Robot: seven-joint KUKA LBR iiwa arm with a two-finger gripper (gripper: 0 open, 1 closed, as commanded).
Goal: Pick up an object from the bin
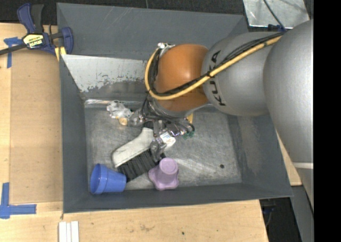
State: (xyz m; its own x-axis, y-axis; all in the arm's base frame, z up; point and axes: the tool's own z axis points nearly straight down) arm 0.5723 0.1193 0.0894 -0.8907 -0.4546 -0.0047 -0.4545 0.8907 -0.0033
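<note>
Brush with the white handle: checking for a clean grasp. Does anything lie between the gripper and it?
Nothing visible does. The gripper is right over the brush; the purple knob and blue cup lie beside its bristles, not between.

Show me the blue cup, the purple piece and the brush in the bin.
blue cup (106, 180): camera view, its side wall.
purple piece (164, 175): camera view, its middle.
brush (130, 151): camera view, its white handle.
</note>
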